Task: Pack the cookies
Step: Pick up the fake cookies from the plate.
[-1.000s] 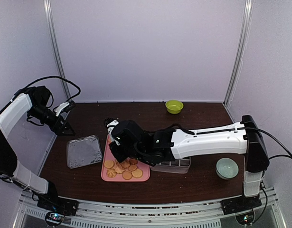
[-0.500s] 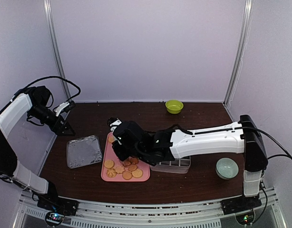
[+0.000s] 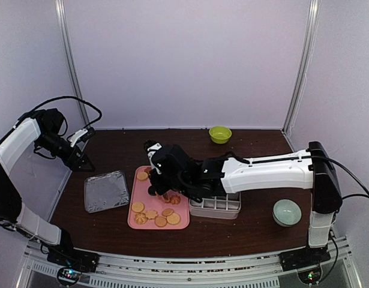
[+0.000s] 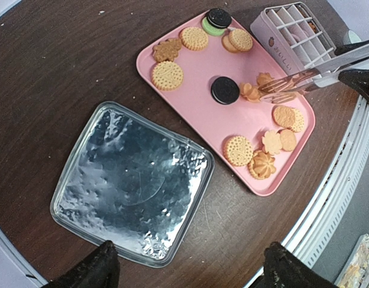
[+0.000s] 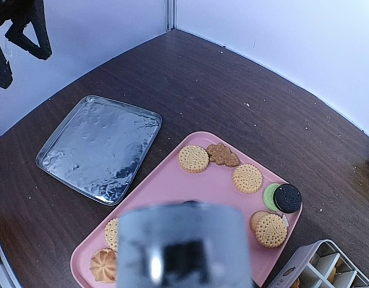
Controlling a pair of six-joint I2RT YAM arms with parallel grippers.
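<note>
The cookies (image 4: 168, 75) lie on the pink tray (image 4: 193, 96), under my right gripper (image 3: 159, 183), which is clamped on the tongs (image 4: 310, 75); their tips almost touch one flower cookie (image 4: 251, 91). My left gripper (image 4: 190, 270), fingers apart, is farther away.

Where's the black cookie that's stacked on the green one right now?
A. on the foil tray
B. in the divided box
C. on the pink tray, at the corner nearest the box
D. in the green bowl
C: the black cookie sits on the green one at the pink tray's corner, right beside the box.
</note>
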